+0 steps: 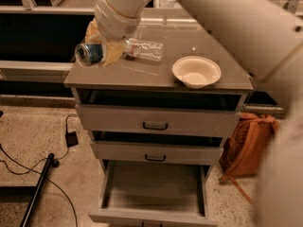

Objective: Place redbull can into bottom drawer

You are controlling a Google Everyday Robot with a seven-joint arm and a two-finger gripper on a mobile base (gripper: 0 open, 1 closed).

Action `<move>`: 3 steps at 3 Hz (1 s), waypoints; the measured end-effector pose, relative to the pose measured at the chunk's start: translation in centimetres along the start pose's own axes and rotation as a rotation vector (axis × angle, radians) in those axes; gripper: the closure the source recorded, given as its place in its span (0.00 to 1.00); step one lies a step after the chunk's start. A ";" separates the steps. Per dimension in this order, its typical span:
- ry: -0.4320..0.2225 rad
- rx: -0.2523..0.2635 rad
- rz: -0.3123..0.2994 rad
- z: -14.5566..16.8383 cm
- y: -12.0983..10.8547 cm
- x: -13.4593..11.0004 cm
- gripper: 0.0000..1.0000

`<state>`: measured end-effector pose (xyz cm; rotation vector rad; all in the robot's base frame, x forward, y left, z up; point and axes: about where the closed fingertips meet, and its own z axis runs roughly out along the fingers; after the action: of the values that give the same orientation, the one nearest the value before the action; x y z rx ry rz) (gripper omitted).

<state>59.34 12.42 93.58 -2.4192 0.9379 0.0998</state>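
Note:
My gripper [99, 48] is shut on the redbull can [88, 53], a blue and silver can held on its side with its shiny top facing left. It hangs above the left edge of the cabinet top [142, 72]. The bottom drawer [154, 193] is pulled open below, a deep grey tray with a plain inside. The can is well above the drawer and to its left.
A clear plastic bottle [144, 49] lies on the cabinet top behind the gripper. A white bowl [196, 71] sits at the right of the top. Two upper drawers with black handles [155, 126] are shut. An orange backpack [248, 145] and floor cables [42, 169] flank the cabinet.

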 end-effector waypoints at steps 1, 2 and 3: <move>-0.137 0.084 0.166 -1.3 3.7 -4.3 1.00; -0.277 0.081 0.431 1.0 9.4 -4.4 1.00; -0.315 0.058 0.550 1.1 13.7 -3.6 1.00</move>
<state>47.97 6.76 87.33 -1.9531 1.3953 0.6218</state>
